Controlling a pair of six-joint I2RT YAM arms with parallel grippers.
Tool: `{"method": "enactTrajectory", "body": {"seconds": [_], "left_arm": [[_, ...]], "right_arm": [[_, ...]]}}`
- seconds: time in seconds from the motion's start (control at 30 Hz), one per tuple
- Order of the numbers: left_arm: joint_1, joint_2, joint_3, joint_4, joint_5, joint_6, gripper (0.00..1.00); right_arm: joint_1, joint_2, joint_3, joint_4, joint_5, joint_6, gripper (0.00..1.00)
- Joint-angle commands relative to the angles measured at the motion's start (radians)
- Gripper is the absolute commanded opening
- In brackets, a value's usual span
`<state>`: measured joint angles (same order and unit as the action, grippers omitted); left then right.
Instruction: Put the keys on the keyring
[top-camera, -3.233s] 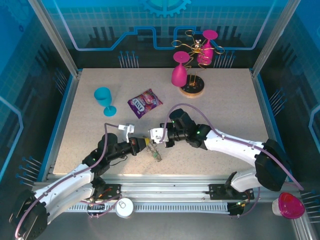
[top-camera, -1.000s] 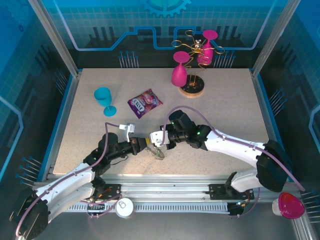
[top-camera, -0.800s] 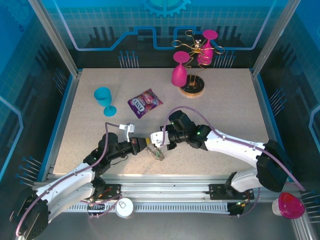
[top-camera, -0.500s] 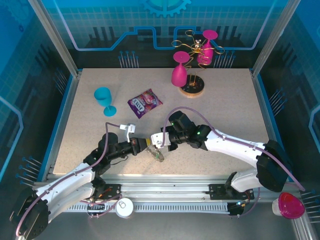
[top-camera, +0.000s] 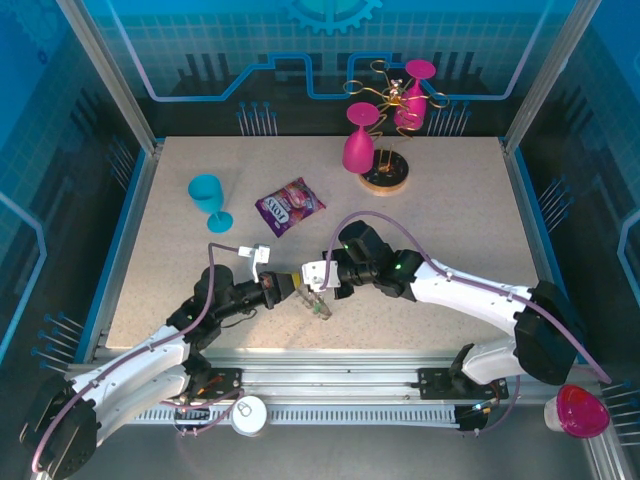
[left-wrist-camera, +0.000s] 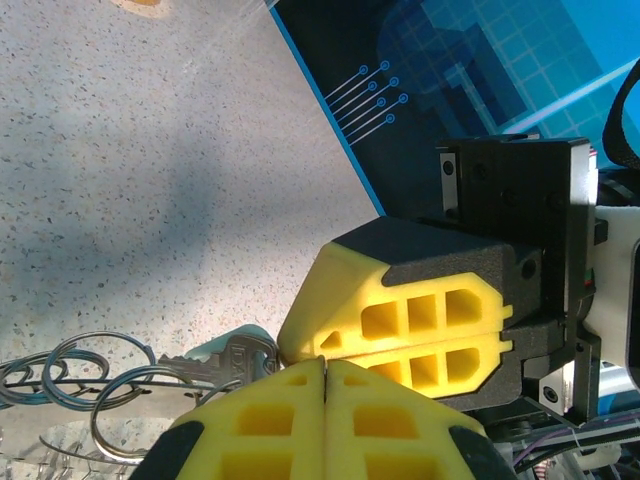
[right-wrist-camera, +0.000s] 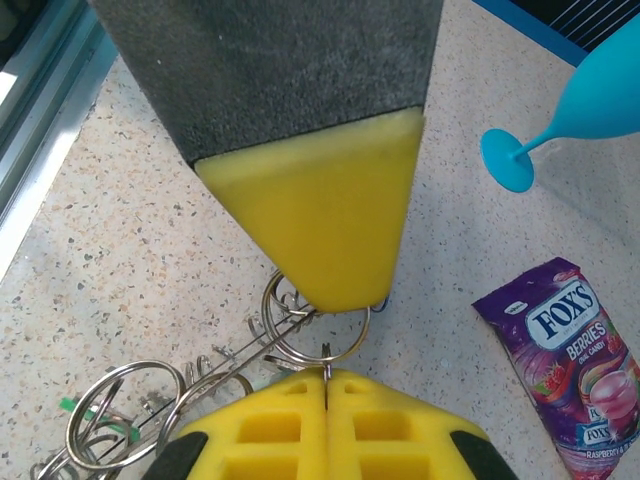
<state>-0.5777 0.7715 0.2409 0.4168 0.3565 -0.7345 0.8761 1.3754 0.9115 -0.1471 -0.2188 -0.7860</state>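
Close to the near edge of the tabletop (top-camera: 450, 220), left of its middle, the left gripper (top-camera: 289, 289) and the right gripper (top-camera: 318, 273) are kept tip to tip. Almost nothing is changed against a second ago: only the keyring (top-camera: 319, 307) below them is seen slightly shifted. Both pairs of fingers are fully closed. A wire loop (right-wrist-camera: 322, 338) is pinched by the right pair, while what the left pair holds cannot be told. The pale-headed key (left-wrist-camera: 236, 347) is seen just beside the left fingertips, among the loops. The threading is therefore judged as unfinished.
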Motion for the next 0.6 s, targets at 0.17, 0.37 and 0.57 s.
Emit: {"method": "enactTrajectory", "body": {"seconds": [0.17,0.37,0.57], "left_arm": [[0.012,-0.013,0.024,0.036,-0.023,0.001,0.0],[0.012,-0.02,0.022,0.037,-0.027,0.004,0.0],[0.012,-0.02,0.022,0.043,-0.024,0.006,0.0]], "right_arm": [[-0.012,-0.058,-0.02,-0.009,-0.058,0.021,0.0],[-0.012,-0.048,-0.009,-0.022,-0.086,0.03,0.0],[-0.013,-0.029,0.006,-0.017,-0.095,0.046,0.0]]}}
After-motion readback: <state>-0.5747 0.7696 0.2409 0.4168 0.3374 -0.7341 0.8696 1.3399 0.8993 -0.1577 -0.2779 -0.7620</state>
